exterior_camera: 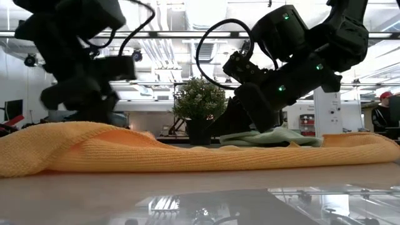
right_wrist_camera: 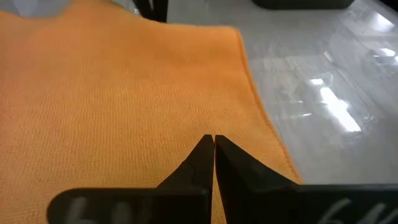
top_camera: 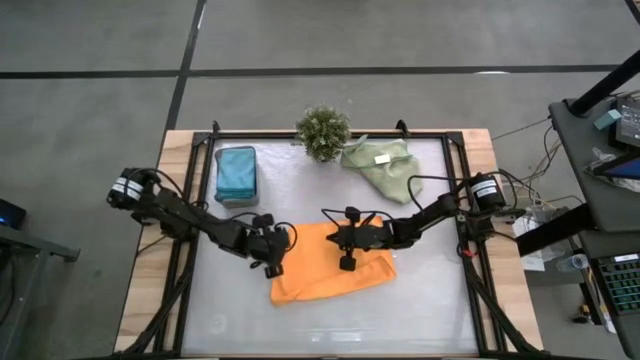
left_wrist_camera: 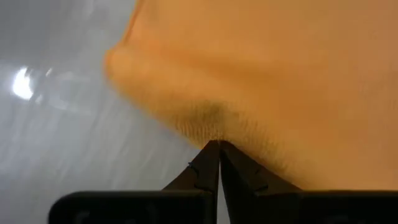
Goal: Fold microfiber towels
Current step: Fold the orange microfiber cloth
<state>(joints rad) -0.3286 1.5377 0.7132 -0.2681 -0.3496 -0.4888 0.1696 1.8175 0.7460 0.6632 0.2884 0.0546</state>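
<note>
The orange microfiber towel (top_camera: 335, 268) lies spread on the table's middle, bulging up at its left end (exterior_camera: 75, 134). My left gripper (top_camera: 274, 248) is at that end, shut on the towel's edge. My right gripper (top_camera: 338, 238) is shut just inside the towel's far edge. Teal-blue towels (top_camera: 236, 170) lie stacked on a dark tray at the far left. A pale green towel (top_camera: 380, 165) with a white tag lies crumpled at the far right. My left gripper pinches the orange towel's left edge (left_wrist_camera: 208, 124) between its two fingertips, slanting down from the table's left. The cloth puckers at the tips; the rest lies on the table. My right gripper's shut fingertips (right_wrist_camera: 205, 149) lie on the towel's top near its far edge (right_wrist_camera: 261, 118), coming from the table's right at a shallow slant. Whether any cloth is between them I cannot tell.
A small bushy plant (top_camera: 323, 132) in a pot stands at the far edge between the tray and the green towel. A black frame (top_camera: 455, 140) runs along the tabletop's sides. Bare table (top_camera: 330, 325) lies between the orange towel and the near edge.
</note>
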